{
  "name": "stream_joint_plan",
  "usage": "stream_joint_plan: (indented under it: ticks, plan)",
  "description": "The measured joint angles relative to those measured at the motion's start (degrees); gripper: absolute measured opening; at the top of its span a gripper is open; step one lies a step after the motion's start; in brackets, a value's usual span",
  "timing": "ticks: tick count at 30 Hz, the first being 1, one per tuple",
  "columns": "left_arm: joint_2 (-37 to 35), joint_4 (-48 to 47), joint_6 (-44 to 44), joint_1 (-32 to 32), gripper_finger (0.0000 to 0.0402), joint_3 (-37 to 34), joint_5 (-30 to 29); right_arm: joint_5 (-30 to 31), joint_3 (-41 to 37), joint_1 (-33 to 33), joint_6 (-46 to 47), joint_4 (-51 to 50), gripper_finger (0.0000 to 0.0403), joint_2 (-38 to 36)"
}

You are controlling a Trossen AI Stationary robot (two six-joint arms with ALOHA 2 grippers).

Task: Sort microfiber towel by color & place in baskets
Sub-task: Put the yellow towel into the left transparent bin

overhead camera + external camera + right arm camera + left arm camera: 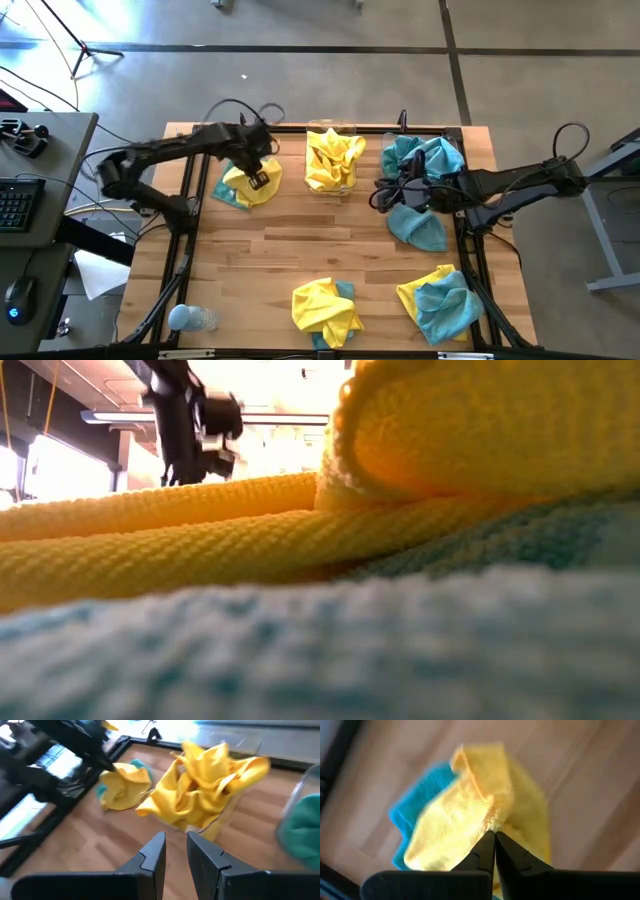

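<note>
**Sorting about half finished**

The yellow cloth (470, 820) lies at ten o'clock on the table (330, 255), on top of a blue cloth (415, 810). The left gripper (262, 177) has its fingers pinched shut on it. At twelve o'clock the yellow basket (332, 160) is already full; the blue basket (425, 160) is at one o'clock. The right gripper (175, 851), narrowly open and empty, waits beside it. Two mixed piles at six and five o'clock are not sorted yet.
</note>
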Motion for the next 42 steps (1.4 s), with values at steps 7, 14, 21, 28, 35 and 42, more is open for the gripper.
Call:
stream_joint_plan:
  ticks: [7,14,21,28,35,42]
  plan:
    - [-10.74,-1.34,-6.88,-3.85,0.0,7.73,0.62,5.36,-0.02,-1.19,-4.87,-2.84,0.0071,3.91]
    - [-14.02,-1.21,-14.86,-9.74,0.0,17.64,0.8,-3.17,-0.09,-7.66,-17.93,3.79,0.0084,7.02]
    - [-13.06,-1.35,-17.76,-14.14,0.0,24.07,-2.99,-20.7,-0.09,-16.17,-34.35,17.88,0.0143,7.1]
    - [-13.02,-1.44,-21.35,-14.99,0.0008,16.98,-4.47,-23.84,-0.07,-18.55,-36.2,20.48,0.0163,8.57]
    - [-13.02,-0.88,-29.96,-13.29,0.0076,4.29,-1.65,-24.09,-0.07,-18.53,-37.54,20.47,0.0162,11.01]
    - [-13.02,4.05,-36.16,-8.92,0.0145,-8.25,-1.08,-24.06,-0.07,-18.59,-37.47,20.54,0.0161,13.73]
